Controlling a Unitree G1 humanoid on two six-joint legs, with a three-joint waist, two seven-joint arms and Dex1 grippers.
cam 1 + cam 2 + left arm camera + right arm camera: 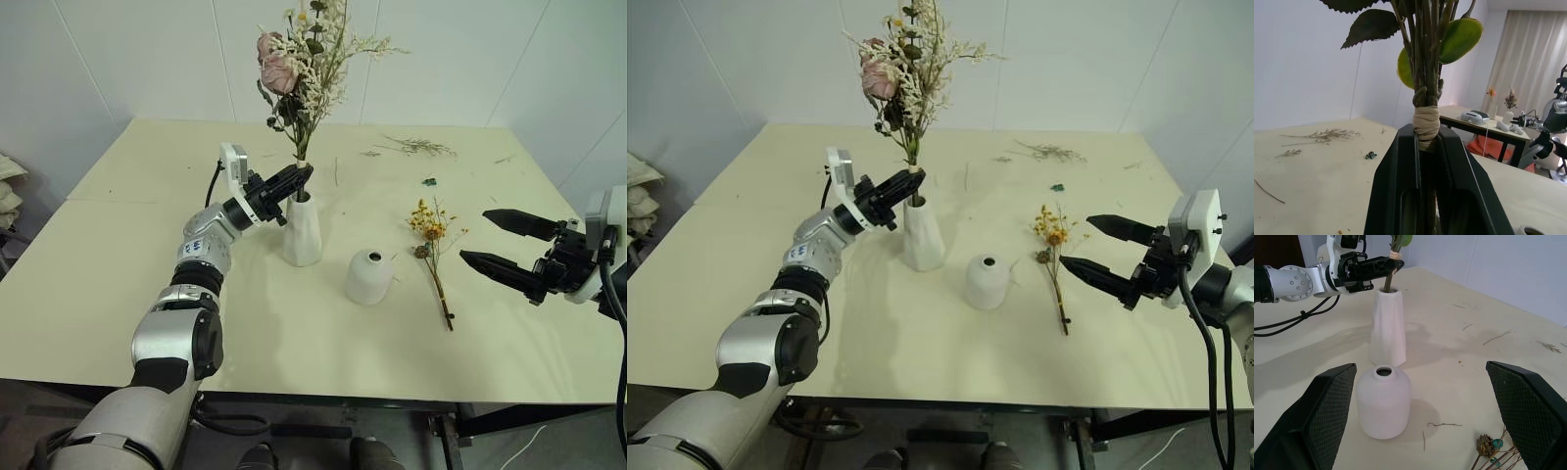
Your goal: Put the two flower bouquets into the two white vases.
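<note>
The pink-and-white bouquet (299, 59) is held upright with its stem ends entered into the mouth of the tall tapered white vase (302, 230), which stands near the middle of the cream table (118, 255). The stems are bound with a tan wrap (1426, 125), seen just above the fingertips in the left wrist view. The left gripper (299, 177) is closed on the stems just above the vase rim, its black fingers (1400, 186) pressed to either side of the bundle.

The short round white vase (369, 276) stands just right of and nearer than the tall one, upright, its small hole unfilled. The two vases are close but apart.

The dried yellow-orange sprig (433, 253) lies flat on the table to the right of the round vase, flower head toward the far side, stem pointing near.

The right gripper (498, 245) is held above the table right of the sprig, its fingers spread wide with nothing between them, pointed left toward the vases; no contact with the sprig is seen.

Loose dried twigs (419, 147) are scattered at the far right of the table, with a small green scrap (429, 181) nearer. A second table bearing small objects (1484, 117) is seen in the room behind.
</note>
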